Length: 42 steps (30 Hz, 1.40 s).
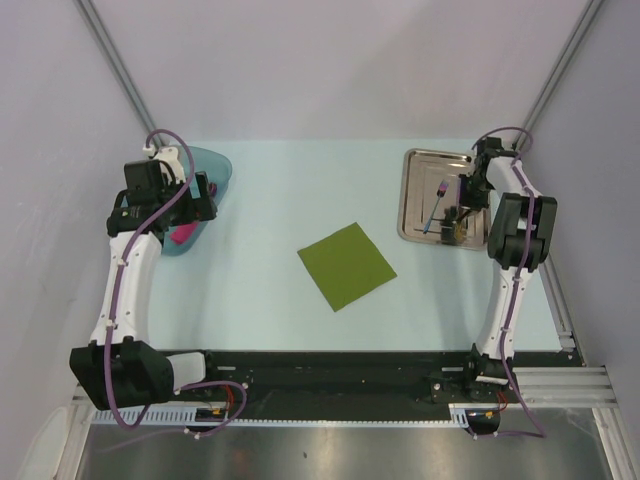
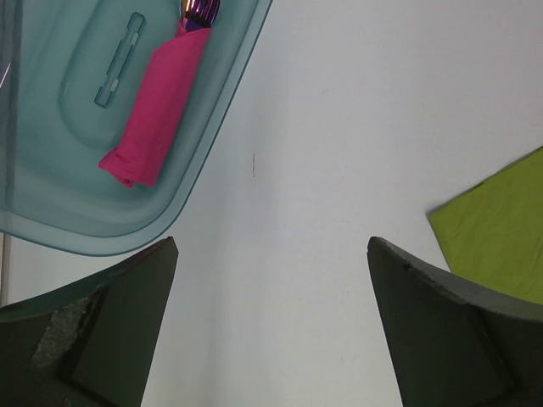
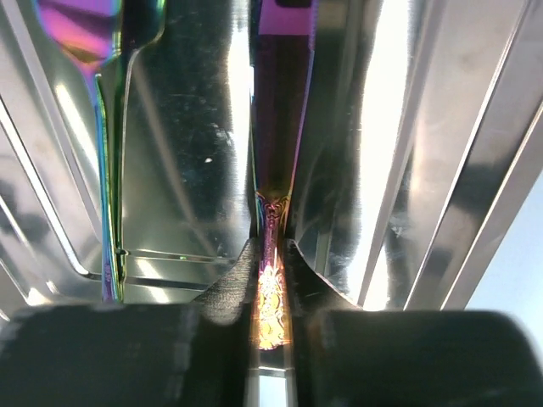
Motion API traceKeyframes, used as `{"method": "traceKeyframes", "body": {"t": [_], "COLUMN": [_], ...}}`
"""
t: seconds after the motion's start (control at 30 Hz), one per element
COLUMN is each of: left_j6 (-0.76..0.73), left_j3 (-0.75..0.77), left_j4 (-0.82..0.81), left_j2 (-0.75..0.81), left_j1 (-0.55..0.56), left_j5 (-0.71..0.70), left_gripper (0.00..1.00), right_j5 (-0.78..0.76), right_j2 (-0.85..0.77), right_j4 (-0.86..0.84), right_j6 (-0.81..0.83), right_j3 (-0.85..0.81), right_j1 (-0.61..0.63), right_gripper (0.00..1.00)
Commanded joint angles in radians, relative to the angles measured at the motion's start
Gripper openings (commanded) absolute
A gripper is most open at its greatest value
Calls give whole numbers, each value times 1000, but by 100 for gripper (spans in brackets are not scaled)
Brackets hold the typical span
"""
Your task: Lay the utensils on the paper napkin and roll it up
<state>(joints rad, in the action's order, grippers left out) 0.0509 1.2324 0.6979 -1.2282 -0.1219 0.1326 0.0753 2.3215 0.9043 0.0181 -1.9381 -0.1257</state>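
The olive-green paper napkin (image 1: 346, 265) lies flat mid-table; its corner shows in the left wrist view (image 2: 501, 229). My right gripper (image 1: 456, 222) is over the steel tray (image 1: 418, 190), shut on the handle of an iridescent utensil (image 3: 271, 288). A second iridescent utensil (image 3: 109, 220) lies in the tray to its left; in the top view one utensil (image 1: 437, 207) shows in the tray. My left gripper (image 2: 271, 322) is open and empty above bare table, beside the teal tub (image 2: 51, 195).
The teal translucent tub (image 1: 205, 170) at the back left holds a pink napkin rolled around shiny utensils. The steel tray's raised rim (image 3: 475, 161) surrounds my right gripper. Grey walls close in the table on both sides.
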Motion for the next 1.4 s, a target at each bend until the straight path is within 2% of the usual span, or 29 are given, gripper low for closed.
{"method": "traceKeyframes", "body": {"t": [0.0,0.2,0.4,0.6,0.8,0.83,0.93,1.17,1.37], "left_j6": [-13,10,24,43,61,75,133,191,210], "left_j3": [1,3,-1,-8,-14,-16,-27,-83,-108], "left_j4": [-29,-40,-57,-71,-74,-74,-80,-132,-141], "left_j2": [33,32,35,45,53,53,65,93,91], "left_j1": [4,4,4,4,4,4,4,4,5], "left_j5": [-8,15,1,-19,-70,-91,-169,-275,-303], "left_gripper": [100,100,100,100,100,100,100,100,100], "right_j5": [37,86,61,83,127,127,113,41,-45], "right_j2": [35,-82,-200,-312,-453,-473,-519,-534,-447], "right_j4": [19,-7,-27,-70,-180,-208,-265,-334,-354], "right_j6": [-6,8,6,-72,-200,-216,-271,-403,-481], "right_j3": [-12,-32,-29,68,256,334,416,478,472], "right_j1": [-34,-28,9,58,202,225,316,480,600], "right_gripper": [0,0,0,0,0,0,0,0,0]}}
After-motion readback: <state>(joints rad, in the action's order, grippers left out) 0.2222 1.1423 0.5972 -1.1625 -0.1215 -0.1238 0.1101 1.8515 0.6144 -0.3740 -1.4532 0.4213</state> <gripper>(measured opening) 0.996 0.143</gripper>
